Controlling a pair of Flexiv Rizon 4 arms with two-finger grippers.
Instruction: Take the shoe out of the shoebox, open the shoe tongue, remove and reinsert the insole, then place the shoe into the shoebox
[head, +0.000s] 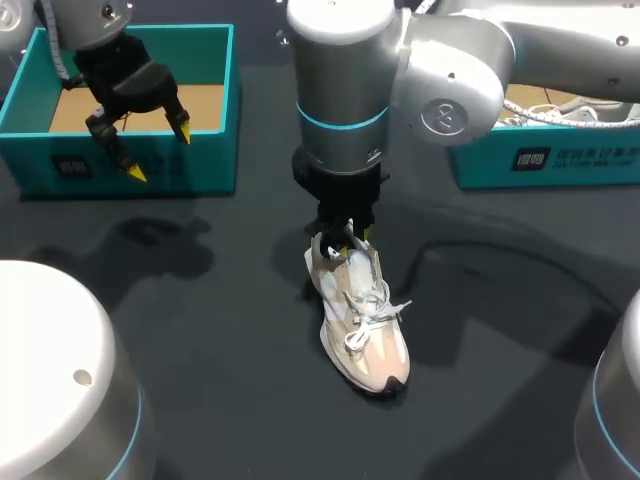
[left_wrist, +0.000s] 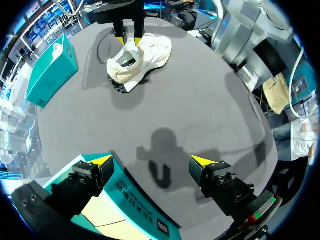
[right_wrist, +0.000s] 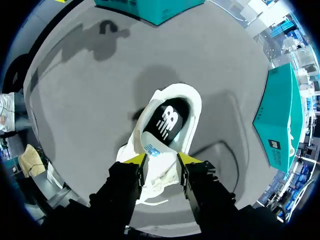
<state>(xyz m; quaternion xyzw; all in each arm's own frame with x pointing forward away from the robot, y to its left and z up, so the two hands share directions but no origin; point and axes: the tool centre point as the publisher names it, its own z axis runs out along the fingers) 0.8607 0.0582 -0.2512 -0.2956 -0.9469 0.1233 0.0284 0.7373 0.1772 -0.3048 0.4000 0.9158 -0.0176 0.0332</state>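
At the centre of the dark table (head: 200, 330), the pale shoe (head: 365, 320) stands upright on its sole, outside both boxes, with its toe toward the near edge and its white laces (head: 372, 305) lying loose over the upper. The right arm enters from the right and reaches past the middle, so that the right gripper (head: 349, 243) hangs directly over the shoe's opening. In the right wrist view this gripper (right_wrist: 162, 160) is narrowed to a small gap, with its two yellow tips set against opposite sides of the raised shoe tongue (right_wrist: 152, 150), which they appear to pinch. Just ahead of the tongue, the dark insole (right_wrist: 167, 117) lies exposed inside the white collar. The left gripper (head: 158, 150) hangs above the front wall of the teal shoebox (head: 200, 160) at the table's far left. Its fingers are spread wide and hold nothing. The left wrist view shows the same gripper (left_wrist: 152, 161) with one fingertip over the shoebox rim (left_wrist: 135, 200) and the other over bare table, the shoe (left_wrist: 150, 52) well apart ahead of it. A second teal box (head: 560, 155) sits at the far right.
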